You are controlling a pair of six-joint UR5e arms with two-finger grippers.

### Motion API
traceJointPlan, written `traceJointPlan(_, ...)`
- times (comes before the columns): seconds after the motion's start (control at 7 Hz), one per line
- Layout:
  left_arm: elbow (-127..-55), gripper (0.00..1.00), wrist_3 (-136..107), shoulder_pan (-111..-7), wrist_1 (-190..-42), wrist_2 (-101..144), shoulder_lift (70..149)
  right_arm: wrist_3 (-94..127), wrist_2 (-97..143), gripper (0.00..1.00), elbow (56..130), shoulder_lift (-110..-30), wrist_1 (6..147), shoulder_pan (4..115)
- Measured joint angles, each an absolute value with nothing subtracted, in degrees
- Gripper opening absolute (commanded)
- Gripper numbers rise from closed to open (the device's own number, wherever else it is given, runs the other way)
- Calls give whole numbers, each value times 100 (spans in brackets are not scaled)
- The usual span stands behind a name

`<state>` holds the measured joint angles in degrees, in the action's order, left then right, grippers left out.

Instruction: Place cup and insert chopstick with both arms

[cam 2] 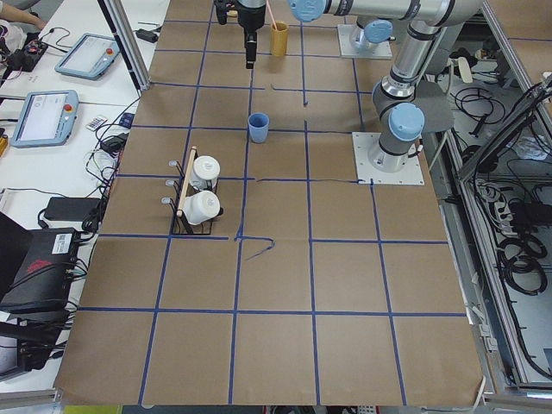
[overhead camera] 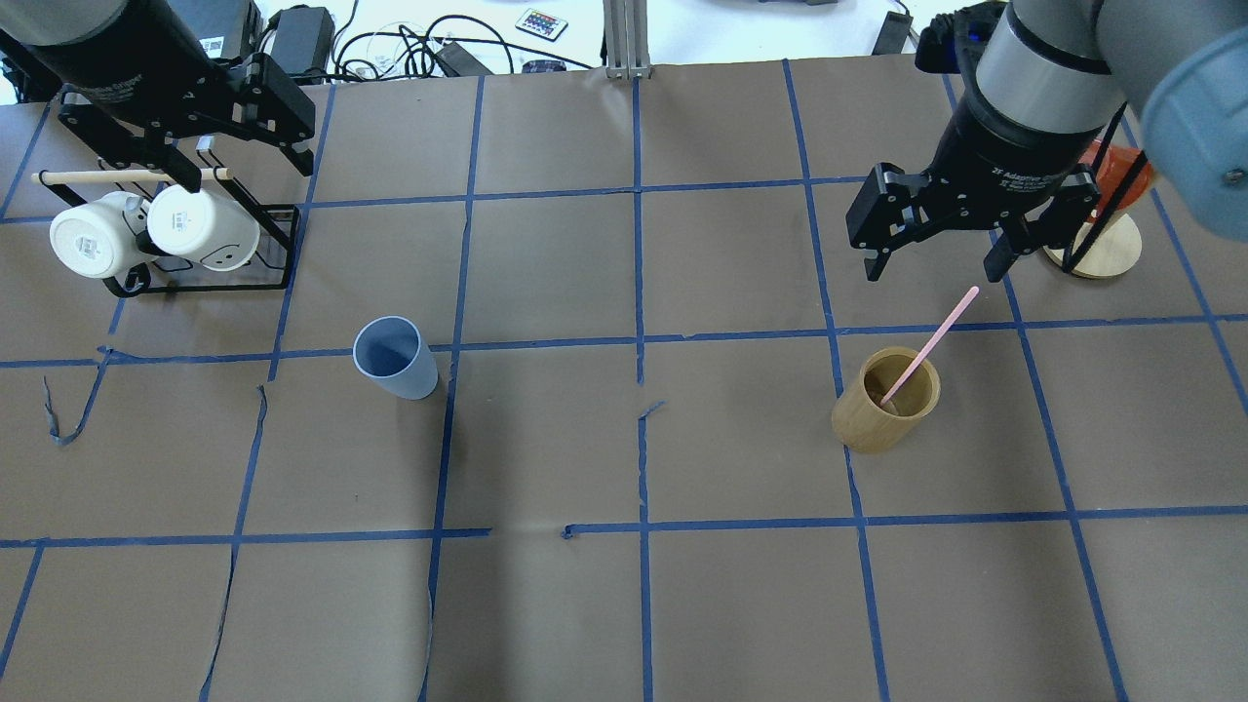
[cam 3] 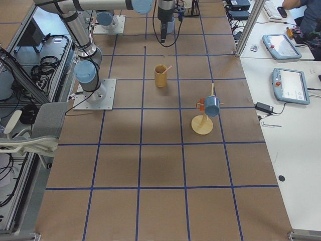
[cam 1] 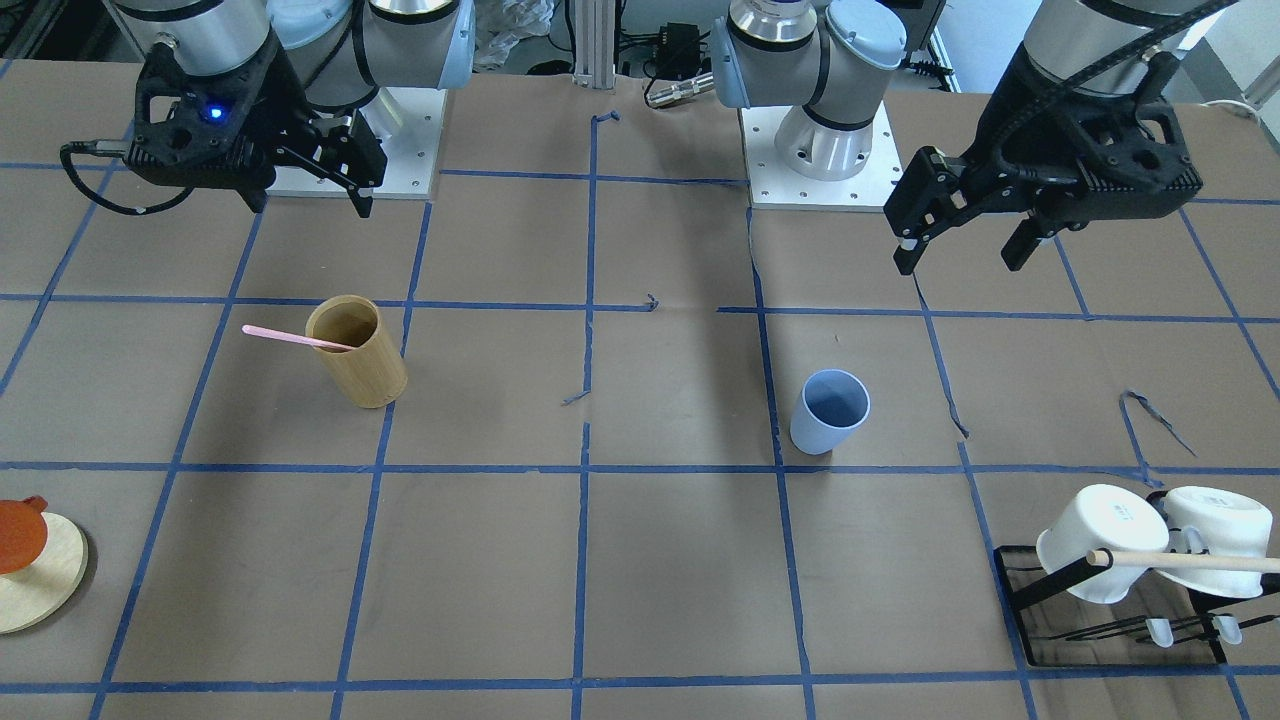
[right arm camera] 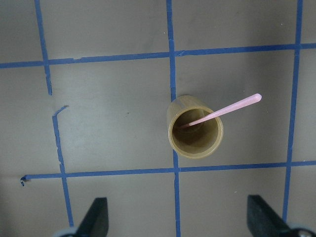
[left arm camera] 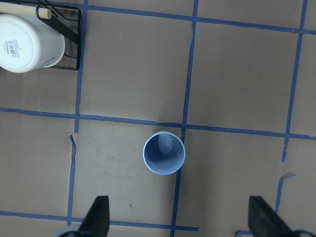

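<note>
The light blue cup [cam 1: 828, 412] stands upright and empty on the table; it also shows in the overhead view [overhead camera: 395, 358] and straight below in the left wrist view [left arm camera: 164, 153]. The pink chopstick [cam 1: 295, 338] leans inside the tan bamboo cup [cam 1: 357, 352], its upper end sticking out over the rim [overhead camera: 931, 341] [right arm camera: 227, 111]. My left gripper [cam 1: 960, 262] [overhead camera: 246, 171] hangs open and empty, high above the table near the mug rack. My right gripper [cam 1: 310, 205] [overhead camera: 933, 271] hangs open and empty above and behind the bamboo cup [overhead camera: 885, 402].
A black rack [overhead camera: 291, 244] with two white mugs [overhead camera: 93, 239] and a wooden rod stands at my far left. A round wooden stand [overhead camera: 1097, 249] with an orange piece sits at my far right. Blue tape lines grid the brown table.
</note>
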<state>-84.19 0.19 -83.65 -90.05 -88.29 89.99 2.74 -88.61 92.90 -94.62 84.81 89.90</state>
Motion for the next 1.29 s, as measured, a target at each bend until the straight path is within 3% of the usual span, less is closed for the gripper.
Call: traceJointPlan(1.29, -8420, 100, -8, -8360, -8877, -8789, 9002, 260, -8869, 100, 9298, -9457, 8481, 8982)
